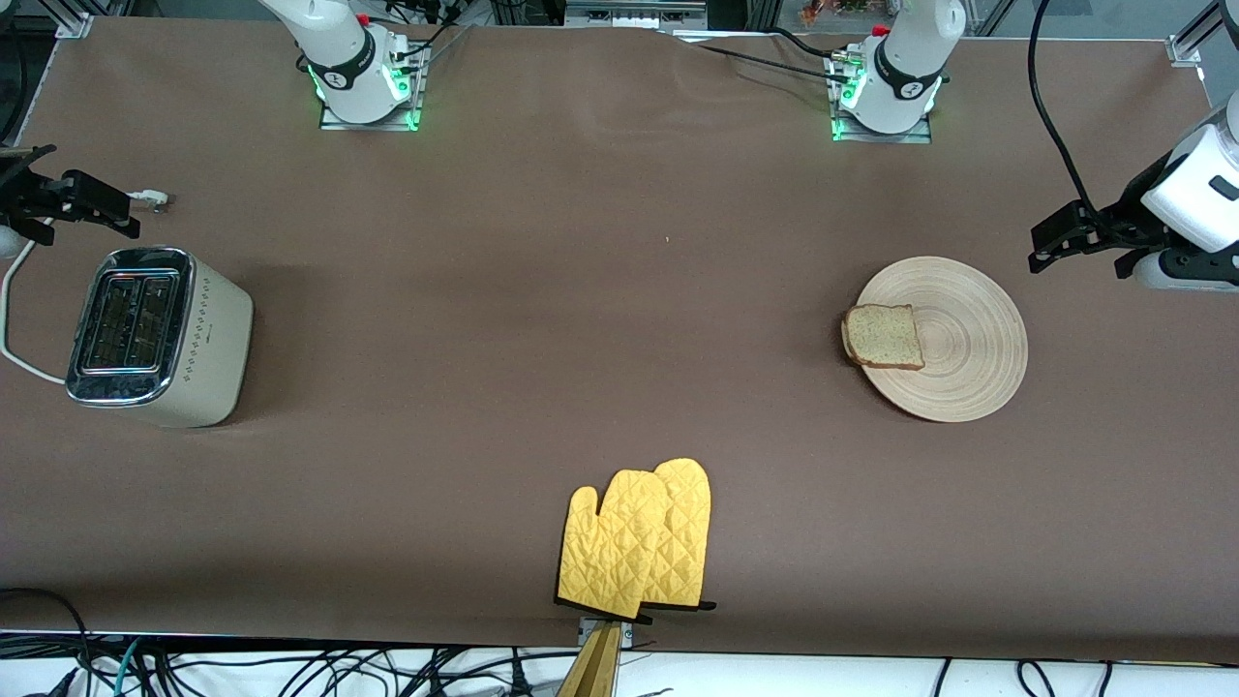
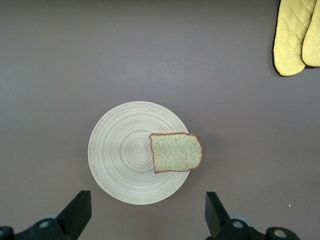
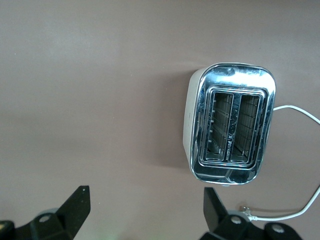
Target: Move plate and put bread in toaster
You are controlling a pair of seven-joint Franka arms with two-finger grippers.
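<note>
Two grippers are held high and empty, one at each end of the table. The left gripper [image 1: 1074, 242] is suspended over bare cloth just beside the plate [image 1: 968, 319], at the left arm's end; its fingers [image 2: 75, 212] are spread wide and nothing is between them. The right gripper [image 1: 82, 205] is suspended over the cloth beside the toaster [image 1: 160, 334], at the right arm's end, with its fingers [image 3: 75, 205] equally wide and empty. Each arm appears to be stationed above the object it is expected to serve, so the split of work is judged to be plate and bread for the left arm, toaster for the right.

The bread [image 1: 884, 336] lies flat on the plate, off centre, overhanging the rim on the side toward the toaster. This overhang is judged to offer a free edge for a grasp. The slice is nearly square, so no clear long axis is presented.

The toaster stands upright with its chrome top and both slots facing up and empty. The slots, and the long axis of the body, run from nearer the front camera to farther from it. A white cord [image 1: 15, 319] leaves it toward the table end.

A pair of yellow oven mitts [image 1: 639, 542] lies at the table edge nearest the front camera, well apart from both task objects.
</note>
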